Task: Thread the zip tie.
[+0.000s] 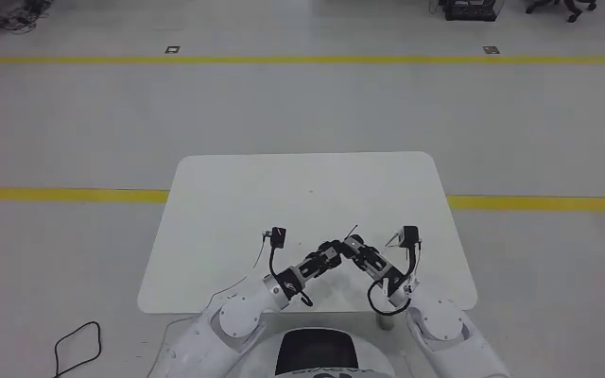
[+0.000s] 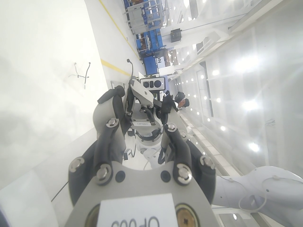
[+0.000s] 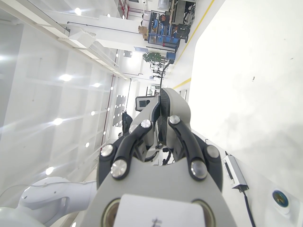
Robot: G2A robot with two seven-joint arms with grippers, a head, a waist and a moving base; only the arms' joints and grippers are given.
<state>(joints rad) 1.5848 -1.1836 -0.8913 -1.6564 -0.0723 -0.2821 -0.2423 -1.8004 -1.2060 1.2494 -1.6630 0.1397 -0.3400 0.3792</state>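
My right gripper (image 3: 162,93) is shut on a black zip tie (image 3: 163,76), whose free end curves out past the fingertips. In the left wrist view the same zip tie (image 2: 131,72) stands up from the right gripper (image 2: 136,87), with its small head at the tip. My left gripper (image 2: 143,95) is open, and its fingers (image 2: 113,95) straddle the right gripper's tips. From above, both grippers (image 1: 333,251) (image 1: 353,246) meet over the front middle of the white table (image 1: 302,189). The zip tie (image 1: 352,230) sticks out there as a thin line.
Several loose zip ties (image 2: 80,74) lie on the table beyond the grippers. A grey box with a black cable (image 3: 233,173) lies on the left arm's side. The far half of the table is bare, and yellow floor lines (image 1: 76,195) run beside it.
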